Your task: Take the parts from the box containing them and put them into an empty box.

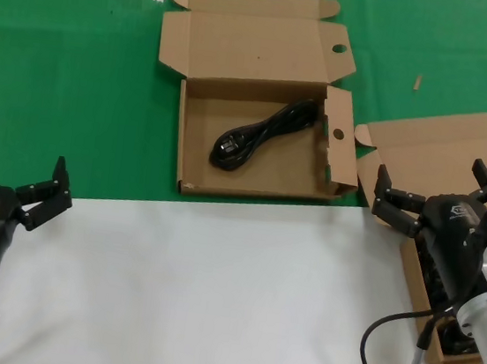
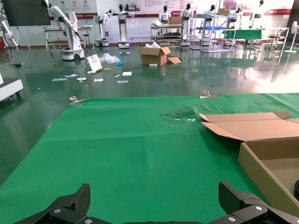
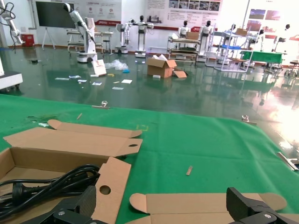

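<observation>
On a table covered half in green cloth (image 1: 78, 82) and half in white sheet (image 1: 212, 294), the robot's right gripper (image 1: 437, 195) hangs with its fingers spread wide and nothing between them, poised over the far edge of the plain brown cardboard box (image 1: 441, 162) at the right, whose lid flap lies folded back; the arm hides most of that box's inside, though dark cords (image 1: 431, 281) show beside the wrist. The left gripper (image 1: 46, 193) rests low at the left over the white sheet, its fingers likewise parted and holding nothing, well apart from both boxes. In the middle of the table sits the box with round holes (image 1: 252, 187) in its lid tab and side flap, lid open, and one black power cord (image 1: 263, 134) lies bundled inside it, plug end toward the robot. The right wrist view shows that same cord (image 3: 46, 186) just beside the holed side flap (image 3: 110, 184).
</observation>
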